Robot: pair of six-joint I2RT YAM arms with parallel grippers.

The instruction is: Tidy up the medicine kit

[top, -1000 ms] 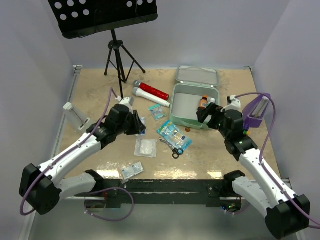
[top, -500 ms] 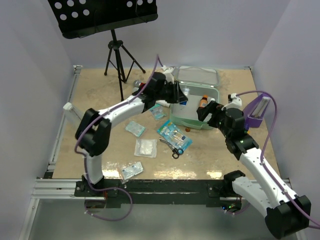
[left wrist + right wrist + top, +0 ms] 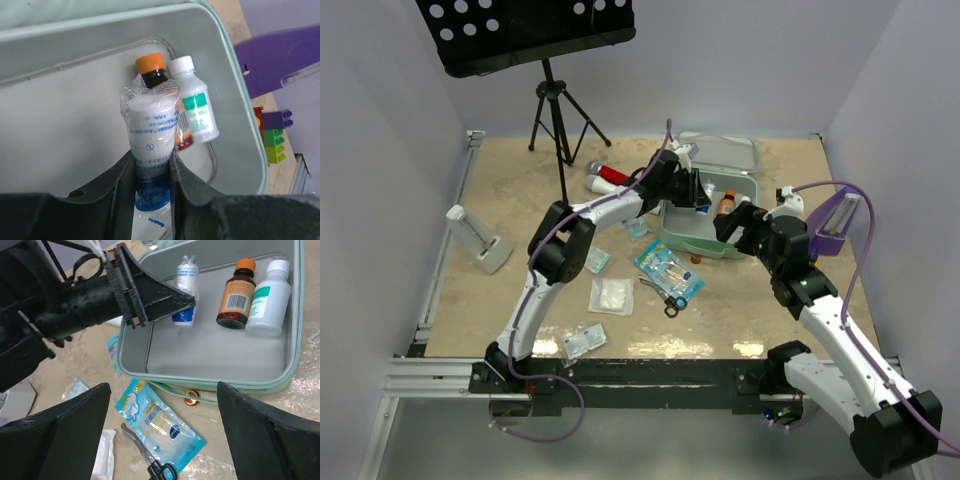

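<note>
The medicine kit (image 3: 692, 243), a mint-green box, lies open right of the table's centre, its lid (image 3: 718, 150) flat behind it. An orange-capped brown bottle (image 3: 236, 292) and a white bottle (image 3: 267, 297) lie side by side inside. My left gripper (image 3: 150, 162) is shut on a plastic-wrapped white roll with blue print (image 3: 150, 130), held over the box's floor (image 3: 60, 115) beside the bottles. My right gripper (image 3: 162, 390) hangs open above the kit's near rim (image 3: 210, 381), nothing between its fingers.
In front of the kit lie a blue packet (image 3: 668, 270), scissors (image 3: 666, 298) and a small red tin (image 3: 191, 398). Gauze packets (image 3: 612, 295) lie further left, a red and a white microphone (image 3: 615, 181) behind. A purple stand (image 3: 835, 220) is on the right, a tripod (image 3: 555, 110) at the back.
My left arm has swung from the table's left middle out to the kit, carrying the wrapped roll over the open box. The right arm has not moved.
</note>
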